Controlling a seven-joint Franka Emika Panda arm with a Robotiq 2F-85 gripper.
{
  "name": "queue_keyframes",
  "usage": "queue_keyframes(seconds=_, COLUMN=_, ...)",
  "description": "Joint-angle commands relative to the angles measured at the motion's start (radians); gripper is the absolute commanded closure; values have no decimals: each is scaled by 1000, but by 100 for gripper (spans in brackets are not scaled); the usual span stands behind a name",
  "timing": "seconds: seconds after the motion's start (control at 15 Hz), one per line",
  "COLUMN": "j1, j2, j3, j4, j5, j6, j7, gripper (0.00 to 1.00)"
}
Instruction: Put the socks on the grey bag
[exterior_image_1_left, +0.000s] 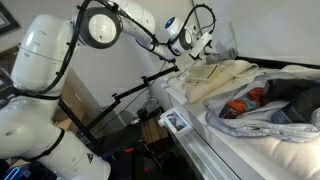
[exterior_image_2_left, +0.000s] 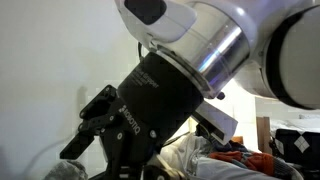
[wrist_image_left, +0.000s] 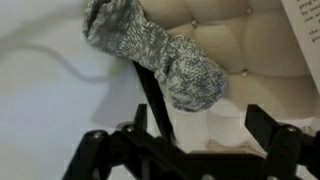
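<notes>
In the wrist view a mottled grey knitted sock (wrist_image_left: 160, 52) lies on a cream tufted surface, just beyond my gripper (wrist_image_left: 200, 116). The jaws stand open and hold nothing. In an exterior view the gripper (exterior_image_1_left: 203, 46) hovers over the far end of the bed, above the cream cloth (exterior_image_1_left: 226, 76). The grey bag (exterior_image_1_left: 262, 124) lies crumpled nearer the camera. An orange-red sock (exterior_image_1_left: 246, 103) rests on it beside a dark fabric piece (exterior_image_1_left: 290, 94). The orange-red sock (exterior_image_2_left: 236, 156) also shows low down in the close exterior view, behind the arm.
A thin black bar (wrist_image_left: 152, 98) slants across the wrist view under the grey sock. White wall (wrist_image_left: 50, 110) fills the left. Black stands and cables (exterior_image_1_left: 130, 100) crowd the floor beside the bed. A small picture card (exterior_image_1_left: 176, 122) lies on the bed's edge.
</notes>
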Motion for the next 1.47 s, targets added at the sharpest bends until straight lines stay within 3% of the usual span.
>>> queue_keyframes(seconds=0.0, j1=6, j2=3, j3=-5, j4=5, j5=13, j6=-1, j7=-9, gripper=0)
queue_keyframes(seconds=0.2, j1=19, j2=4, j3=-23, j4=18, j5=11, j6=-12, j7=5, gripper=0)
queue_keyframes(seconds=0.33, j1=57, j2=10, j3=-89, j4=40, j5=-5, j6=-2, j7=51, gripper=0)
queue_keyframes(seconds=0.47, j1=34, j2=30, j3=-68, j4=55, j5=6, j6=-11, j7=23, gripper=0)
queue_keyframes(seconds=0.73, j1=-77, j2=92, j3=93, j4=72, j5=65, j6=-43, j7=-112, gripper=0)
queue_keyframes(seconds=0.87, j1=-148, j2=134, j3=210, j4=84, j5=121, j6=-64, j7=-227, gripper=0)
queue_keyframes(seconds=1.0, j1=-176, j2=167, j3=266, j4=107, j5=166, j6=-93, j7=-314, gripper=0)
queue_keyframes(seconds=1.4, j1=-123, j2=182, j3=213, j4=176, j5=224, j6=-126, j7=-369, gripper=0)
